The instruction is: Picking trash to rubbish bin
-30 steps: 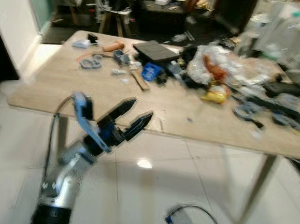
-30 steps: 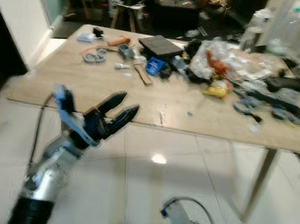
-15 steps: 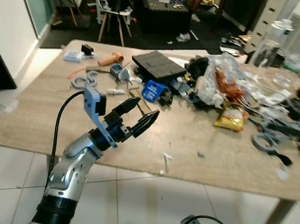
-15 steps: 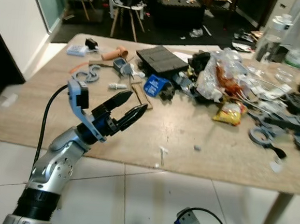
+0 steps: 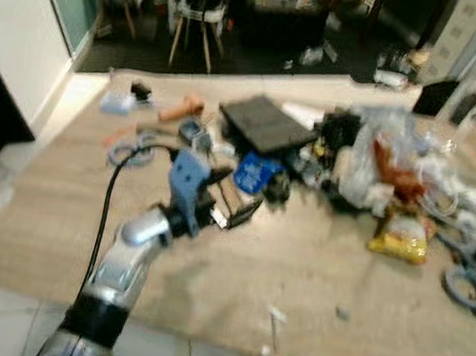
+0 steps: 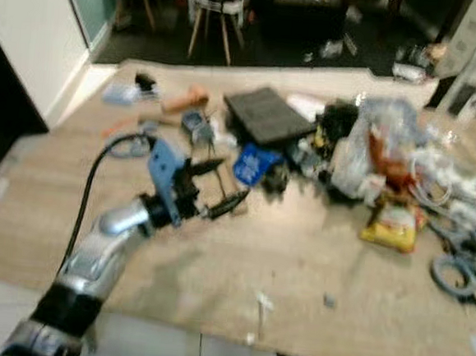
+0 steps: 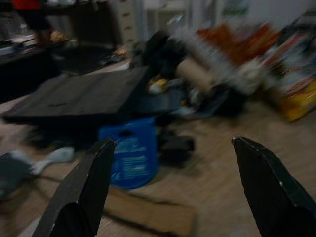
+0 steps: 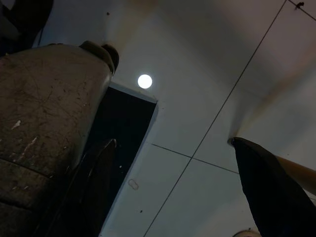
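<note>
Reaching over the wooden table (image 5: pixel 62 214), the left gripper (image 5: pixel 235 197) sits in the middle left of the head views, with its two black fingers spread wide and nothing between them. In the left wrist view the same fingers (image 7: pixel 84 197) stand far apart at the two lower corners, and the table surface lies between them.

The trash lies on the table, in the upper and right part of the head views. Just past the fingertips there is a blue packet (image 5: pixel 255 173) and a flat brown strip (image 7: pixel 148 213) that looks like cardboard. Behind them lies a flat black board (image 5: pixel 267 124). More to the right is a heap of clear plastic bags (image 5: pixel 388 161) with something orange-red inside, and below it a yellow snack packet (image 5: pixel 400 240). What is inside the bags I cannot tell, because both head views are blurred.

Small items near the upper left of the table, among them a grey ring-shaped piece (image 5: pixel 129 151) and an orange-brown tube (image 5: pixel 182 108), are too blurred to name more exactly. The right edge of the table is cut off by the frame.

The right wrist view is dark: it shows a pale tiled floor (image 8: pixel 197 98), and the right gripper's fingers (image 8: pixel 266 192) stand well apart.
</note>
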Robot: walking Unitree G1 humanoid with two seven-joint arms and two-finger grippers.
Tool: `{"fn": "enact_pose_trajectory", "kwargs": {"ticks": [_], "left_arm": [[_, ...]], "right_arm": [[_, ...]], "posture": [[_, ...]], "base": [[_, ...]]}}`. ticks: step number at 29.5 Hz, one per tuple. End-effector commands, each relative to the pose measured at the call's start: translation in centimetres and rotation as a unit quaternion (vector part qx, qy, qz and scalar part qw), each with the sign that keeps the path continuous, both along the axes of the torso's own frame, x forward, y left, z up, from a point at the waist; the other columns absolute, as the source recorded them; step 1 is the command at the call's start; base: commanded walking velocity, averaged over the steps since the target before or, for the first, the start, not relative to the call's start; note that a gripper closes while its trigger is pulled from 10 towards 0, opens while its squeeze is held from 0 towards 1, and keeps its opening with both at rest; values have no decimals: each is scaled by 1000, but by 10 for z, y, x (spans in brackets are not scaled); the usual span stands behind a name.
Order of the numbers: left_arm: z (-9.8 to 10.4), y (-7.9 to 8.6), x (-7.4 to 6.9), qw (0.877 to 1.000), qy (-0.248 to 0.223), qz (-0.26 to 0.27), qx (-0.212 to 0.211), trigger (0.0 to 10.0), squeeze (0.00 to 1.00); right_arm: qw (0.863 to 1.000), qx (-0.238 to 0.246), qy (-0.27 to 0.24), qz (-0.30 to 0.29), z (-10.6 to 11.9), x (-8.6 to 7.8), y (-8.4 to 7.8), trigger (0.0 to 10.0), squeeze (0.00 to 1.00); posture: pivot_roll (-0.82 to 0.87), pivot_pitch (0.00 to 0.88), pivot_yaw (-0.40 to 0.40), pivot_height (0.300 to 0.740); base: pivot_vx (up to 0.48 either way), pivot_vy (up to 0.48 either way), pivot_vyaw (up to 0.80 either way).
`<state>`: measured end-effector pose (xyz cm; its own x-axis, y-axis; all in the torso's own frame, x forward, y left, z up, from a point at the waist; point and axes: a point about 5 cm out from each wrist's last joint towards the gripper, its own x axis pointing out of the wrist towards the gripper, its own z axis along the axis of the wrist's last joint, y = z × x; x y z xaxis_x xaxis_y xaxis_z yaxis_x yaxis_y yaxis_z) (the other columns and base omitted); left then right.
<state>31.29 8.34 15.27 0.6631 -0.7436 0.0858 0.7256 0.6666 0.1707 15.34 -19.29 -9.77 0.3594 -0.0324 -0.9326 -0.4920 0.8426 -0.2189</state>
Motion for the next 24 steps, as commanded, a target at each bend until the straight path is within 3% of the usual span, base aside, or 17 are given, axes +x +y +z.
{"fn": "enact_pose_trajectory", "kwargs": {"ticks": [1, 6, 8, 12, 14, 16, 18, 19, 20, 23, 24], "left_arm": [[-11, 0, 3, 999, 6, 18, 39, 10000, 1000], [-21, -5, 10, 994, -6, 58, 90, 10000, 1000], [-22, -7, 12, 993, -11, 64, 96, 10000, 1000], [-18, -3, 22, 986, -34, 129, 98, 10000, 1000], [-21, -1, 27, 982, -23, 159, 100, 10000, 1000], [-27, -2, 28, 982, 12, 166, 84, 10000, 1000], [-38, -5, 27, 982, 79, 162, 57, 10000, 1000], [-38, -5, 27, 982, 79, 162, 57, 10000, 1000], [-47, -11, 25, 978, 133, 154, 33, 10000, 576], [-52, -14, 23, 976, 161, 149, 20, 10000, 576], [-56, -16, 23, 971, 170, 165, 21, 10000, 0]], "right_arm": [[1000, 12, 19, 6, -5, -10, 8, 10000, 0], [1000, 12, 20, 6, -5, -10, 10, 10000, 0], [1000, 13, 19, 5, -5, -10, 10, 10000, 0], [1000, 12, 21, 2, -5, -11, 8, 10000, 0], [1000, 10, 23, 1, -5, -12, 6, 10000, 0], [1000, 9, 24, 1, -6, -13, 7, 10000, 0], [1000, 10, 25, 3, -6, -14, 9, 10000, 0], [1000, 10, 25, 3, -6, -14, 9, 10000, 0], [1000, 11, 27, 4, -7, -15, 12, 10000, 0], [1000, 12, 28, 6, -8, -17, 14, 10000, 0], [999, 12, 30, 5, -8, -18, 14, 10000, 0]], "posture": [[-5, 4, 50, 740], [-17, 6, 59, 740], [-17, 6, 59, 740], [-20, 9, 64, 740], [-21, 10, 65, 740], [-22, 17, 69, 740], [-23, 20, 72, 740], [-23, 20, 72, 740], [-23, 29, 74, 740], [-22, 30, 75, 740], [-24, 33, 76, 740]], "base": [[0, 0, 0], [0, 0, 0], [0, 0, 0], [0, 0, 0], [0, 0, 0], [0, 0, 0], [0, 0, 0], [0, 0, 0], [0, 0, 0], [0, 0, 0], [0, 0, 0]]}}
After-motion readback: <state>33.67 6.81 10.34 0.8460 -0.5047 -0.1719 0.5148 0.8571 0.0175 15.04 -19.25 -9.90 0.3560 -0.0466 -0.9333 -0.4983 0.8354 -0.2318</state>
